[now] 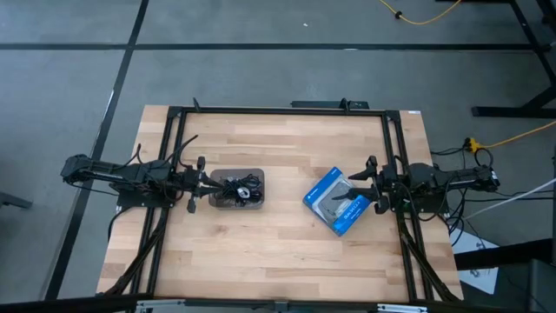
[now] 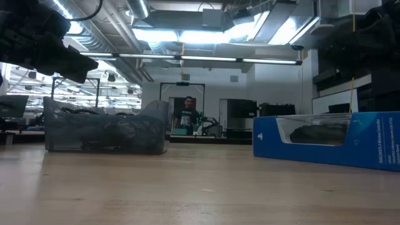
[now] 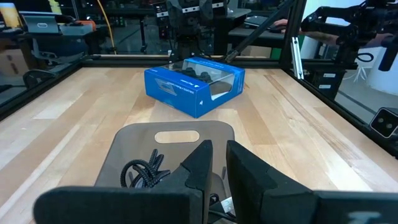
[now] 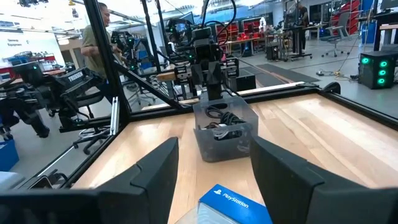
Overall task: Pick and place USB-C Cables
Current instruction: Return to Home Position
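Note:
The USB-C cables [image 1: 236, 188] lie bundled inside the grey translucent tray [image 1: 217, 174] left of the table's middle. Black coils [image 3: 143, 172] show in the left wrist view. Black and grey-white bundles [image 4: 219, 124] show in the right wrist view; I cannot make out a light blue one. My left gripper [image 1: 196, 184] hovers over the tray's left end [image 3: 177, 134]. Its fingers [image 3: 200, 163] are drawn together to a narrow slit and hold nothing. My right gripper [image 1: 373, 185] is open at the right end of the blue box [image 1: 337, 201], apart from it.
The blue retail box [image 3: 194, 87] lies flat and askew on the wood right of the tray, between the two grippers. Black frame rails [image 1: 278, 109] run along the table's far, left and right edges. Bare wood lies near and far of the tray. A person [image 2: 187, 115] stands in the room behind.

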